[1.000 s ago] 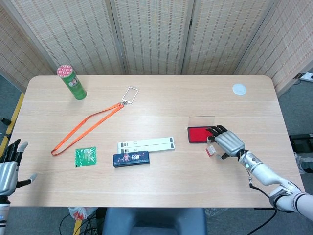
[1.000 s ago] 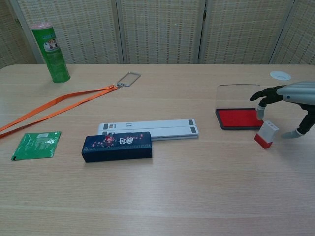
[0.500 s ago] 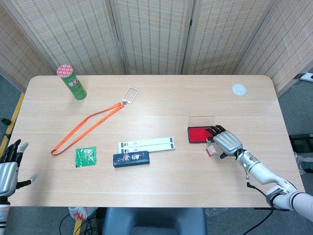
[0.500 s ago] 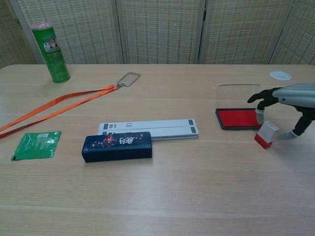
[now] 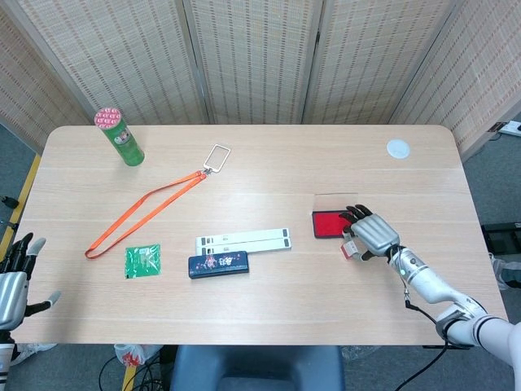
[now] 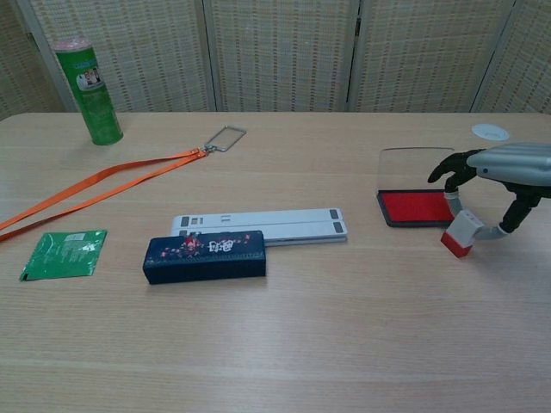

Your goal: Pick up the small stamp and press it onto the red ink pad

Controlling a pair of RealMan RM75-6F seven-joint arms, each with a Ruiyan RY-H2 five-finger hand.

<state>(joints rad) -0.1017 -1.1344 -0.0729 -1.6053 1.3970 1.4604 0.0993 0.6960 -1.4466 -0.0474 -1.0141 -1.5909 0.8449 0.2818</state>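
Tabletop (image 6: 284, 344) of pale wood carries everything we log, nearest items first. Our left hand (image 5: 11, 285) sits off the near-left edge in the head view, fingers apart and holding nothing; the chest view does not show it.

Near row, left to right: a green packet (image 6: 63, 254) lying flat, then a dark blue case (image 6: 205, 255) with a floral print. Just behind the case, and touching it as far as we can tell, lie two white strips (image 6: 260, 226) side by side.

Right side: our right hand (image 6: 504, 176) arches over the stamp (image 6: 461, 233). In the chest view a fingertip touches the stamp's far side and the thumb tip its right side, so we read this as a pinch on the stamp, the other fingers reaching toward the ink pad. The stamp, white with a red end, is tilted, its red end low at the wood; we cannot tell whether it is resting there or raised. It sits just in front of the red ink pad's (image 6: 416, 207) right corner, not on the red surface. The pad's clear lid (image 6: 411, 169) stands up at its far edge.

Farther back, an orange lanyard (image 6: 102, 191) runs diagonally to a metal clip (image 6: 225, 137). A green can (image 6: 89, 89) stands upright at far left, and a small white disc (image 6: 490, 132) lies at far right.
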